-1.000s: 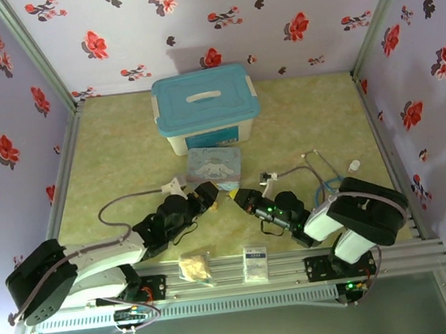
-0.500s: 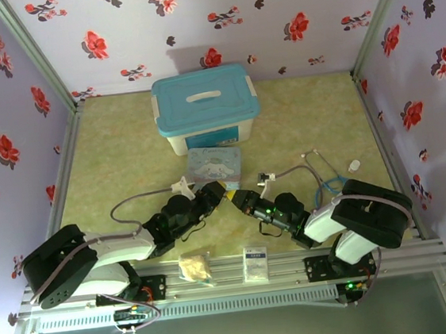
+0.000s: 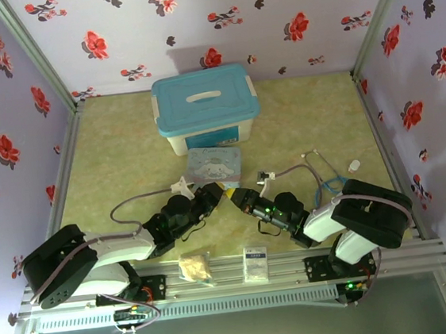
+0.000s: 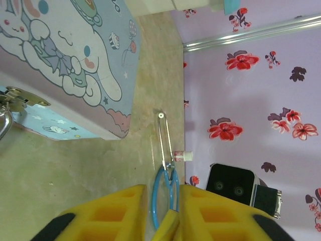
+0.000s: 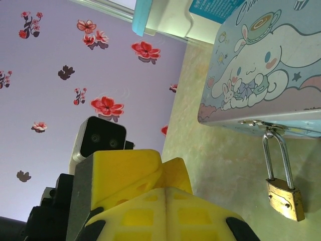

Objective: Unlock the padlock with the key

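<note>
The small brass padlock (image 5: 285, 199) hangs by its silver shackle (image 5: 274, 150) from the clasp of the pastel cartoon tin (image 5: 261, 65), its body resting on the floor. That clasp (image 4: 17, 98) also shows at the left edge of the left wrist view. My right gripper (image 5: 165, 191) is shut, left of and below the padlock. Its tip pokes between the fingers of my left gripper (image 4: 163, 201), which is open. In the top view the two grippers (image 3: 219, 191) (image 3: 235, 195) meet just in front of the tin (image 3: 215, 166). The key is hidden.
A blue-lidded storage box (image 3: 204, 105) stands behind the tin. A blue-tubed stethoscope (image 3: 328, 178) and a small white bottle (image 3: 354, 166) lie at the right. A beige packet (image 3: 194, 266) and a white card (image 3: 255, 263) rest on the front rail.
Over the last second my left arm shifted slightly to the right. The right gripper barely moved. Little has moved in the last half second.
</note>
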`<state>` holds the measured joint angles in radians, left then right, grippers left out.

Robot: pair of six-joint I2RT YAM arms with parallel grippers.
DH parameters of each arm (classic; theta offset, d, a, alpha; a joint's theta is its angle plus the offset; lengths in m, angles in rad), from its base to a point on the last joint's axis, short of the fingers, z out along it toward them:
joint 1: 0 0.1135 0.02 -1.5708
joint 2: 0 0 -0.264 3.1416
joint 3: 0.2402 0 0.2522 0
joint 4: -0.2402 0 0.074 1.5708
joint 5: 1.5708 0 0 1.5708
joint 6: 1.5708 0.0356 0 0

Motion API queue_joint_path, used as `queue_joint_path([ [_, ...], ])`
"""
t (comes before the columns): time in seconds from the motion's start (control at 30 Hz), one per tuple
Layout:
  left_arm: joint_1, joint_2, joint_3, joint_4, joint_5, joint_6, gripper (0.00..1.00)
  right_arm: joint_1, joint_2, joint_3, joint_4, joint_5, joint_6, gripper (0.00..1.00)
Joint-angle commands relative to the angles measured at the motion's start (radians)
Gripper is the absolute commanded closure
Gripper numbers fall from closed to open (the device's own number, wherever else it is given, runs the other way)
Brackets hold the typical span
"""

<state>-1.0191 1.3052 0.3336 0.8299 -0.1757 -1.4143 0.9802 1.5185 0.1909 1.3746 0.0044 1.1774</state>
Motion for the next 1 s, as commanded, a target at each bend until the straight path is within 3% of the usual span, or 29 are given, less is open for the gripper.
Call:
queue_joint_path([
  [0.0, -0.006, -0.010, 0.007, 0.042, -0.003, 0.008, 0.85, 0.009, 0.012, 0.026, 0.011, 0.018, -0.021, 1.00],
  [0.13, -0.007, -0.012, 0.006, 0.030, -0.003, 0.011, 1.00, 0.012, 0.018, 0.030, 0.011, 0.016, -0.021, 1.00],
  [0.3, 0.002, -0.030, 0.008, -0.001, 0.002, 0.052, 1.00, 0.015, 0.016, 0.024, 0.012, 0.000, -0.037, 1.00],
  [0.33, 0.005, -0.043, 0.019, -0.034, 0.012, 0.081, 1.00, 0.015, 0.009, 0.015, 0.011, 0.002, -0.048, 0.92],
  [0.37, 0.011, -0.061, 0.038, -0.080, 0.026, 0.115, 1.00, 0.008, -0.003, 0.003, 0.011, 0.002, -0.059, 0.77],
  [0.4, 0.021, -0.086, 0.065, -0.143, 0.047, 0.169, 1.00, -0.006, -0.020, -0.018, 0.010, 0.000, -0.069, 0.50],
  [0.5, 0.044, -0.164, 0.136, -0.314, 0.099, 0.347, 1.00, -0.095, -0.098, -0.065, -0.047, -0.077, -0.091, 0.03],
  [0.6, 0.084, -0.210, 0.161, -0.389, 0.168, 0.451, 1.00, -0.154, -0.218, -0.046, -0.222, -0.164, -0.156, 0.00],
  [0.73, 0.178, -0.196, 0.145, -0.239, 0.369, 0.487, 1.00, -0.139, -0.390, 0.020, -0.490, -0.144, -0.257, 0.00],
  [0.97, 0.194, -0.208, 0.244, -0.318, 0.468, 0.685, 1.00, -0.138, -0.601, 0.029, -0.554, -0.133, -0.358, 0.01],
])
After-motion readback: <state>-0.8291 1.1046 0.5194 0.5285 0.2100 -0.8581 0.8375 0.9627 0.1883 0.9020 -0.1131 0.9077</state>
